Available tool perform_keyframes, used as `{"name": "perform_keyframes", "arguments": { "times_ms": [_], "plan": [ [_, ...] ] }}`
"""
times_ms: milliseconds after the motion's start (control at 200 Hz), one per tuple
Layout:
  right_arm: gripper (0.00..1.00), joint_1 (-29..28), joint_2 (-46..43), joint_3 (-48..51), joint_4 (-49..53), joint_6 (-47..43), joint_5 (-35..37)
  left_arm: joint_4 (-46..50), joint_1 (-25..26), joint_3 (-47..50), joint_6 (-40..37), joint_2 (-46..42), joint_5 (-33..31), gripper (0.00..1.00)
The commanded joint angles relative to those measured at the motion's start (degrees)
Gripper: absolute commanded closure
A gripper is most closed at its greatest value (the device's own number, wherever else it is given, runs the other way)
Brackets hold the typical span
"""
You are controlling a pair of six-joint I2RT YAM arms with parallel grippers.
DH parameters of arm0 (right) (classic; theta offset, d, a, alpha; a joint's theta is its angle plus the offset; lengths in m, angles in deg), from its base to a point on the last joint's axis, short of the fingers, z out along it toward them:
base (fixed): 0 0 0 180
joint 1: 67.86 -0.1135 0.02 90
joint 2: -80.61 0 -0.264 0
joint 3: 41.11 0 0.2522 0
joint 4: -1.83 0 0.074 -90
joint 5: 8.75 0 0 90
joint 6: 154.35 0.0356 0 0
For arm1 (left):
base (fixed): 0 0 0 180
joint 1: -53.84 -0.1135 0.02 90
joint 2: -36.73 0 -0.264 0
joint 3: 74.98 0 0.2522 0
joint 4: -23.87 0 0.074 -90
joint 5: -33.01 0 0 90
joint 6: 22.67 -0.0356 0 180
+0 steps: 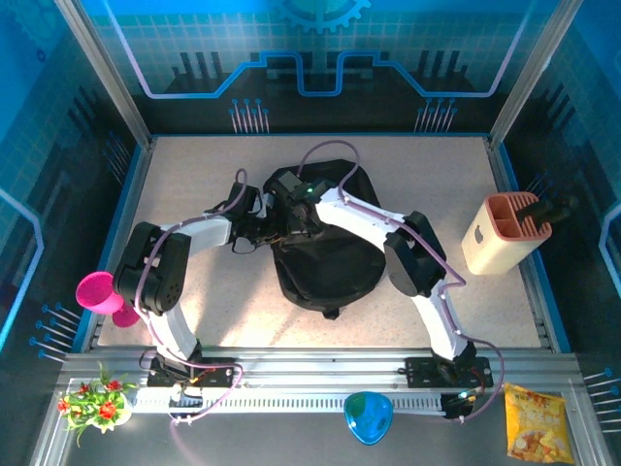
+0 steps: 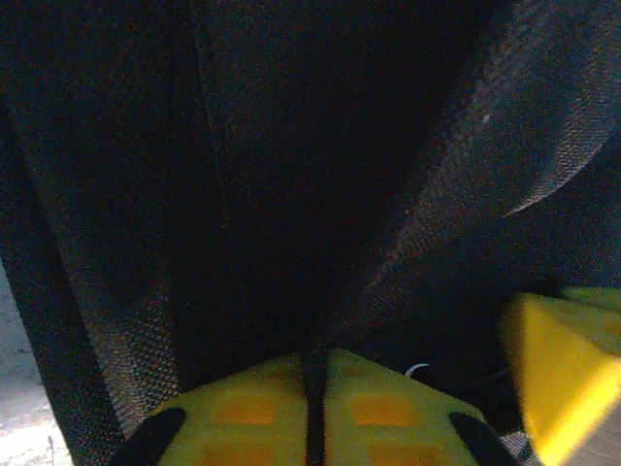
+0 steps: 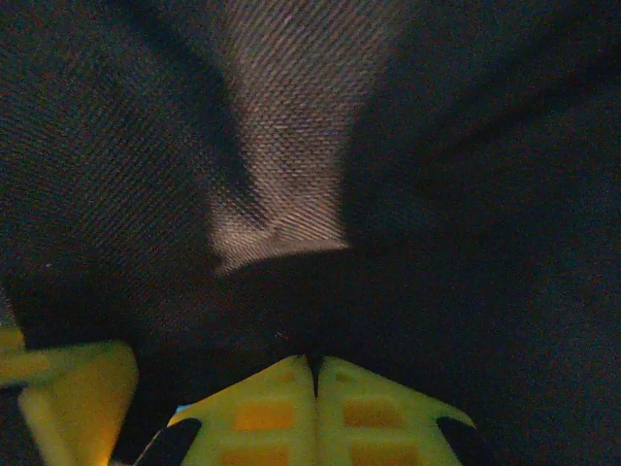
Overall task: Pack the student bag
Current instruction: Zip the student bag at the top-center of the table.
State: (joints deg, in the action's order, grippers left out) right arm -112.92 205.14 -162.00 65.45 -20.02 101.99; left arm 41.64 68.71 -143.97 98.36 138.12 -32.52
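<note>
One student bag (image 1: 325, 272); one pink cup (image 1: 97, 291)

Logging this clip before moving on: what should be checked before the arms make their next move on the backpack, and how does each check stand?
1. Left gripper shut on a fold of the student bag: ok.
2. Right gripper shut; fabric pinched between its fingers: cannot tell.
3. Bag mouth open enough to load: cannot tell.
4. Clearance between the two grippers, which sit close together: cannot tell.
5. Pink cup right beside the left arm elbow: not ok.
6. Beige holder apart from the right arm: ok.
</note>
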Motion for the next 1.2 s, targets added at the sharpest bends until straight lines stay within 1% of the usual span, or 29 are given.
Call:
{"name": "perform_keyframes", "arguments": {
  "times_ms": [0, 90, 290, 535, 745, 950, 1041, 1196],
  "plan": [
    [1.00, -0.02, -5.26, 2.18, 0.40, -0.90, 6.16, 1.97, 0.33, 0.33, 0.42, -1.45, -0.87, 0.95],
    [1.00, 0.06, -6.54, 3.14, 0.66, -1.11, 8.18, 1.90, 0.33, 0.25, 0.61, -1.51, -0.83, 1.00],
    [1.00, 1.12, -7.96, 5.16, 1.41, -1.14, 12.02, 2.21, 0.33, 0.20, 0.29, -1.76, -1.26, 1.00],
    [1.00, 3.26, -9.17, 7.58, 1.44, -1.01, 13.40, 2.60, 0.34, 0.47, -0.22, -2.14, -1.77, 1.00],
    [1.00, 6.47, -10.64, 10.40, 3.45, -1.01, 19.87, 3.48, 0.26, 0.64, -0.92, -2.70, -3.00, 1.00],
    [1.00, 10.37, -13.25, 14.30, 3.07, -0.91, 21.09, 3.66, 0.15, 0.60, -1.14, -2.69, -2.94, 1.00],
    [1.00, 10.70, -14.17, 14.40, 2.81, -1.56, 21.20, 3.63, 0.14, 0.47, -1.15, -2.55, -2.60, 1.00],
    [1.00, 10.69, -14.53, 14.06, 1.41, -3.08, 18.45, 3.53, 0.09, -0.19, -1.22, -2.40, -2.15, 1.00]
  ]
}}
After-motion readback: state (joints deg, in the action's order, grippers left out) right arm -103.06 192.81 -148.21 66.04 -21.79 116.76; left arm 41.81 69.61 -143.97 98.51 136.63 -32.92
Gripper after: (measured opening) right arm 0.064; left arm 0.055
